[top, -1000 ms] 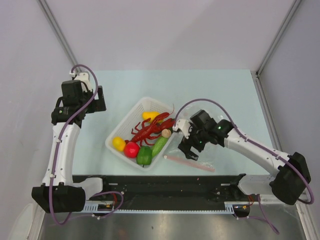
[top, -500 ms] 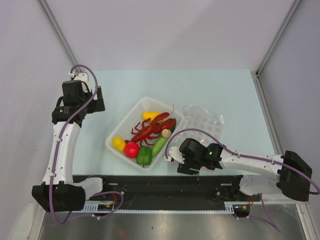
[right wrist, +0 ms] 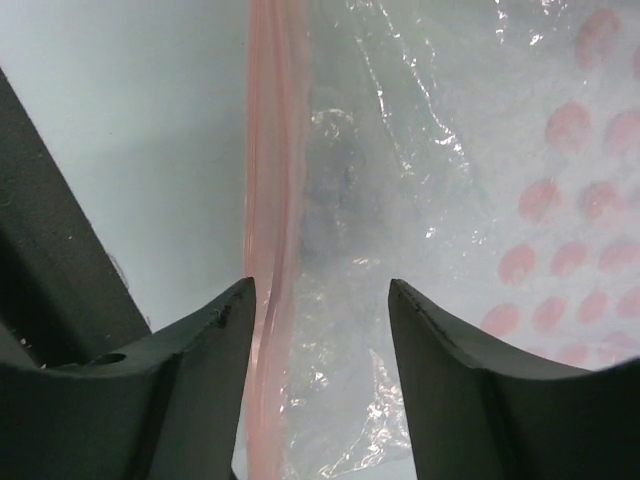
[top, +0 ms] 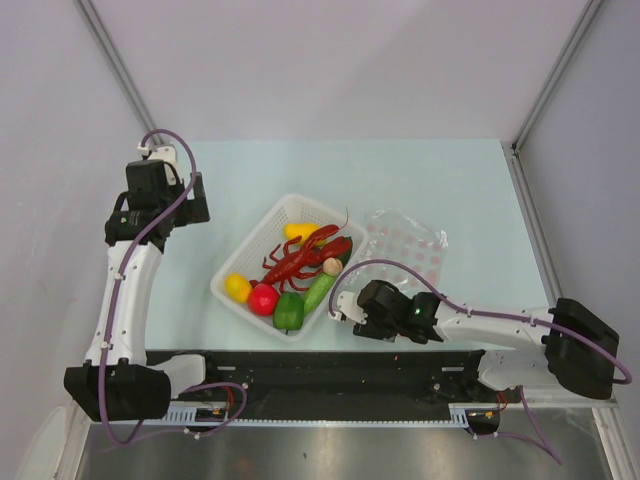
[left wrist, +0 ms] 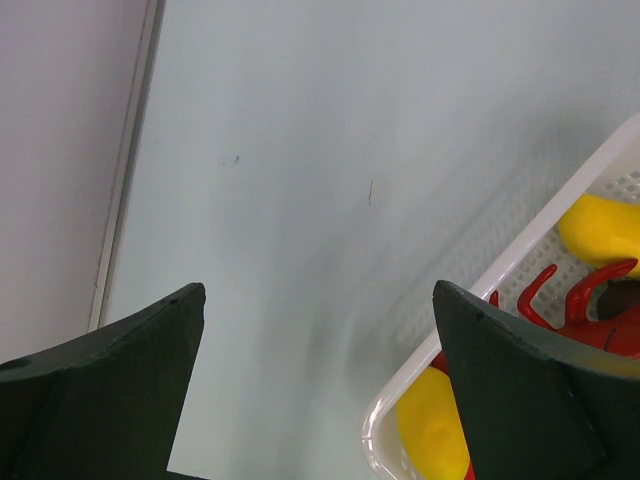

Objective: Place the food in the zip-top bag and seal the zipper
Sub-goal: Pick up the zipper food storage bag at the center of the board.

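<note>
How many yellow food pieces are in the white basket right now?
2. One yellow piece lies at the far end of the basket, beside the lobster; the other sits in its left corner next to the red tomato. More could be hidden underneath.
</note>
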You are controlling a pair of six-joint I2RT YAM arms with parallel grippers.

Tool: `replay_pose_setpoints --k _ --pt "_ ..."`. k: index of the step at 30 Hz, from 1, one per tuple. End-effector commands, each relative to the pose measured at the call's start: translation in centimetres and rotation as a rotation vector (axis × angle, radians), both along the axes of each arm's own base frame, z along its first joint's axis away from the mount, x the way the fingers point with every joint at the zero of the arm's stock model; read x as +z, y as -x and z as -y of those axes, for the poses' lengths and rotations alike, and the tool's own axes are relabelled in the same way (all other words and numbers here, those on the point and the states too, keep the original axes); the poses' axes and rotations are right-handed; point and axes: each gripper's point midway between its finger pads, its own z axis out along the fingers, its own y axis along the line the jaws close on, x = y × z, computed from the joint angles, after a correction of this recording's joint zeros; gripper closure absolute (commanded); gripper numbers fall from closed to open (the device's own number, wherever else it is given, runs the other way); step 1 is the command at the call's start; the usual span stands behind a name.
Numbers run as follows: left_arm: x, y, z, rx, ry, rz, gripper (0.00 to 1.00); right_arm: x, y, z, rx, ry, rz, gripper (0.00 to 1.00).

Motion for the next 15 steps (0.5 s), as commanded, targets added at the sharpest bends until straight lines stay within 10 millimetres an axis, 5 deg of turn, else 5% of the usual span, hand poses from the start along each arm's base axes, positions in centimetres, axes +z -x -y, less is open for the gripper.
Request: replay_pose_setpoints --k 1,6,8,15 --pt "1.4 0.0 -0.1 0.007 -0.008 0.035 0.0 -0.2 -1.1 -0.9 -0.015 -0.017 0.035 0.53" --pt "1.5 0.1 -0.3 -0.001 -0.03 0.024 0.0 -0.2 -1.5 -0.6 -0.031 -0.016 0.037 0.79" --pt "1.8 0.0 0.0 -0.015 -0.021 0.031 0.0 0.0 -1.8 -0.6 -0.038 -0.019 0.037 1.0" --pt "3.9 -0.4 2.5 -0.15 0.04 0.138 0.0 4.5 -6.0 0.7 -0.205 -0.216 -0.092 1.0"
